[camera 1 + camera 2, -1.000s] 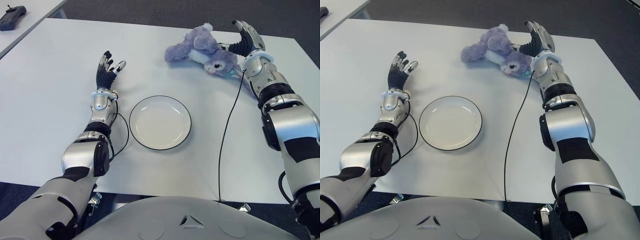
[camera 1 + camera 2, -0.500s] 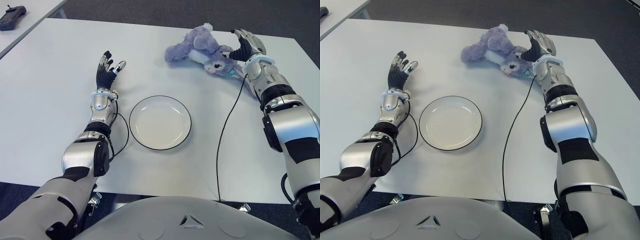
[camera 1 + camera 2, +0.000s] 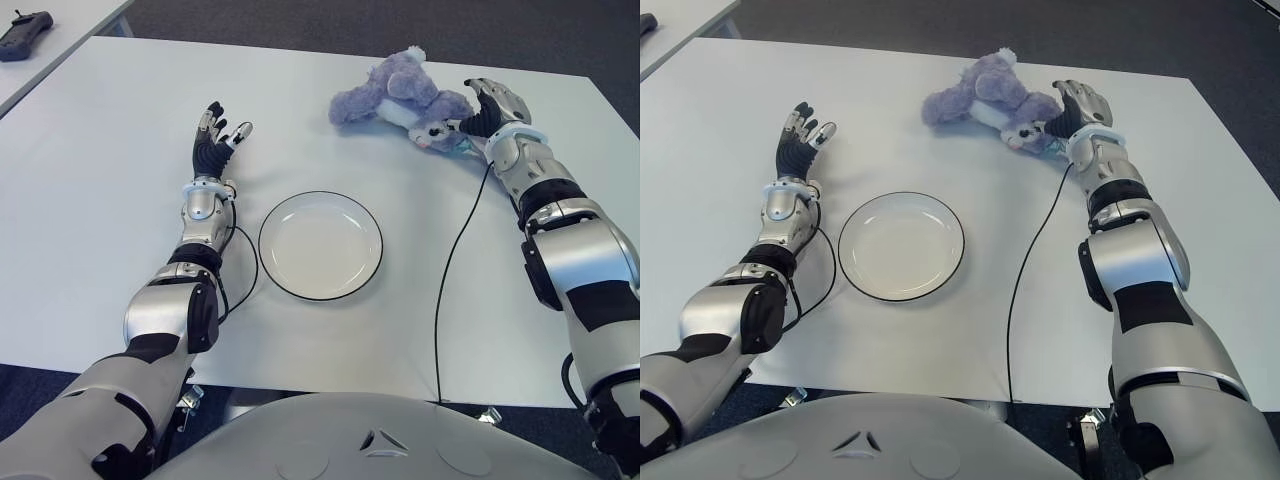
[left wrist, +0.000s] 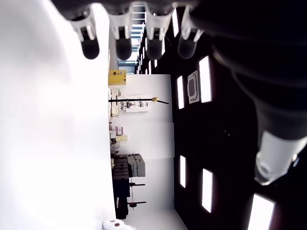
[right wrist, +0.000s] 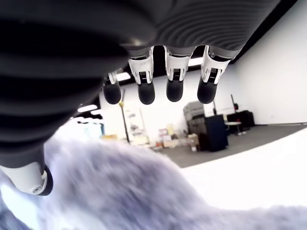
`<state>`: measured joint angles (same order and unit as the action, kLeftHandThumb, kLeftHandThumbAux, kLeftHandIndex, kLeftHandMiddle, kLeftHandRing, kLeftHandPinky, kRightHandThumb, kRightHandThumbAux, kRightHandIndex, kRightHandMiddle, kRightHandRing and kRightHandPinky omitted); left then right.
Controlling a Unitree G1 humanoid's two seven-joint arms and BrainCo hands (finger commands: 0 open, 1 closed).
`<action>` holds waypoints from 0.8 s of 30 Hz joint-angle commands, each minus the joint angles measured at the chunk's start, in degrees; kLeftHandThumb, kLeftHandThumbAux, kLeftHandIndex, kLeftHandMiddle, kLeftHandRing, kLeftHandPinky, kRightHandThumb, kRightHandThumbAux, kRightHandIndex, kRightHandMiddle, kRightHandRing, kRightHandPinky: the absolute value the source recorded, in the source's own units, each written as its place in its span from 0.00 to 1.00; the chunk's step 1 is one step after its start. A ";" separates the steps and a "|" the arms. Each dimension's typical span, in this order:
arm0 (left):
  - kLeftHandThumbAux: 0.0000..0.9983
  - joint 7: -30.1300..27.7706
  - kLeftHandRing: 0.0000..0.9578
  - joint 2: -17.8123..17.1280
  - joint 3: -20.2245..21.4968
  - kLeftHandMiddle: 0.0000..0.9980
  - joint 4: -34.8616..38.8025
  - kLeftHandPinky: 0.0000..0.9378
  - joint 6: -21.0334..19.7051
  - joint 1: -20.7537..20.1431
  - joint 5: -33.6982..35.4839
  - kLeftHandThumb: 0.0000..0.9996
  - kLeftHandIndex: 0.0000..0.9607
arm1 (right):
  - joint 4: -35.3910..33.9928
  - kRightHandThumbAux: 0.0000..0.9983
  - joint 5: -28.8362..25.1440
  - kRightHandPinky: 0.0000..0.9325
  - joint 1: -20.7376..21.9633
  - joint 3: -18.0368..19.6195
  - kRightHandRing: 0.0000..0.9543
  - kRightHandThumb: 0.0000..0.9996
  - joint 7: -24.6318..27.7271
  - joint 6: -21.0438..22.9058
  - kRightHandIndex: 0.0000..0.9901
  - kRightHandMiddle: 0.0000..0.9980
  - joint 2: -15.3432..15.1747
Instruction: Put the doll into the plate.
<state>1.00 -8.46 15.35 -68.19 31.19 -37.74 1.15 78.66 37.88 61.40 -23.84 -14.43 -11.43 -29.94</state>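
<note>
On the far side of the white desk [image 3: 100,150], just right of centre, in the left eye view, the purple doll [image 3: 400,95] lies on its side, well beyond the plate [image 3: 320,245] and apart from it. The right hand [image 3: 484,108] is at the doll's right end, its thumb at the plush head and its palm and fingers apart from it; the fingers are spread rather than clenched, and no firm grasp shows. A black cable [image 3: 455,260] runs from that forearm down across the desk toward the near edge. The plate, white with a dark rim, sits near the middle of the desk and holds nothing. The left hand [image 3: 213,140] shows to the left of the plate, fingers extended and pointing away from the robot, holding nothing. A dark handheld device [image 3: 25,35] lies on a second surface at the far left corner.

In the right eye view the same layout appears: the doll [image 3: 990,95] at the far side, the right hand [image 3: 1075,110] open beside its head with only the thumb reaching it, the plate [image 3: 901,246] bare.

In the left wrist view, four straight fingertips [image 4: 123,40] and the thumb stand apart with nothing between them.

In the right wrist view, the fingertips [image 5: 173,84] hang open above the purple fur of the doll [image 5: 120,191], which fills the space under the palm; the fingers are not closed on it.
</note>
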 commanded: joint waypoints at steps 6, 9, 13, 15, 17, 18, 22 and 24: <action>0.61 1.51 0.00 3.09 0.02 0.03 -8.25 0.00 -7.29 12.99 -0.11 0.00 0.00 | 1.07 0.54 -2.12 0.07 -5.07 2.53 0.01 0.29 0.40 2.17 0.00 0.01 3.96; 0.61 1.53 0.00 3.02 0.00 0.03 -8.21 0.00 -7.02 13.13 -0.14 0.00 0.00 | 1.20 0.55 -3.30 0.08 -6.86 3.99 0.02 0.28 -0.27 2.70 0.00 0.01 5.22; 0.61 1.40 0.00 2.97 -0.11 0.03 -8.16 0.00 -6.73 13.32 -0.24 0.00 0.00 | 1.16 0.57 -4.19 0.10 -7.76 5.40 0.04 0.29 -0.69 2.87 0.01 0.03 6.13; 0.61 1.32 0.00 2.96 -0.13 0.03 -8.16 0.00 -6.74 13.38 -0.22 0.00 0.00 | 1.10 0.58 -4.60 0.10 -8.12 6.03 0.04 0.29 -0.95 2.74 0.02 0.04 6.52; 0.61 1.33 0.00 3.00 -0.09 0.03 -8.15 0.00 -6.63 13.45 -0.16 0.00 0.00 | 1.04 0.58 -4.98 0.09 -8.62 6.71 0.04 0.29 -1.14 2.44 0.02 0.04 6.94; 0.60 1.36 0.00 3.03 -0.08 0.04 -8.14 0.00 -6.56 13.47 -0.13 0.00 0.00 | 1.02 0.59 -5.10 0.08 -8.81 6.98 0.04 0.29 -1.17 2.29 0.03 0.04 7.08; 0.59 1.58 0.00 3.04 -0.12 0.04 -8.12 0.00 -6.69 13.41 -0.14 0.00 0.00 | 0.97 0.61 -5.49 0.07 -9.58 7.64 0.04 0.28 -1.24 1.73 0.03 0.04 7.39; 0.58 1.59 0.00 3.04 -0.12 0.04 -8.12 0.00 -6.78 13.37 -0.13 0.00 0.00 | 0.95 0.61 -5.54 0.07 -9.75 7.84 0.04 0.28 -1.32 1.58 0.03 0.04 7.47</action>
<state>1.00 -8.64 15.22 -68.16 31.22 -37.68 1.15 78.56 33.53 55.91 -17.02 -17.13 -10.14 -24.67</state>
